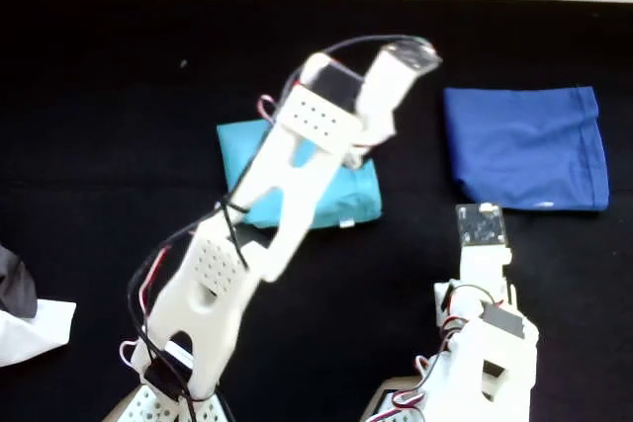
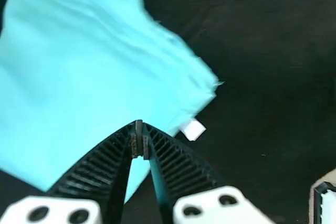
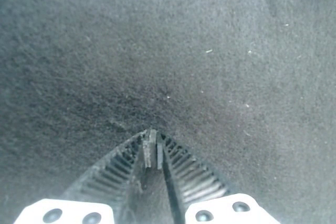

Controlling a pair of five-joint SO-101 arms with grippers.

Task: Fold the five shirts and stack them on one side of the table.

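A folded turquoise shirt (image 1: 346, 195) lies in the middle of the black table. My left arm (image 1: 297, 165) stretches over it. In the left wrist view my left gripper (image 2: 138, 140) is shut just above the turquoise shirt (image 2: 89, 61), near the edge that carries a small white tag (image 2: 193, 129); nothing shows between the fingers. A folded blue shirt (image 1: 524, 145) rests at the back right. My right arm (image 1: 485, 284) is drawn back at the front right, and my right gripper (image 3: 153, 148) is shut over bare black cloth (image 3: 210, 51).
A white garment (image 1: 40, 328) and a grey one (image 1: 15, 284) are heaped at the table's left edge. Bare black table (image 1: 119, 96) spreads across the back left and between the two folded shirts.
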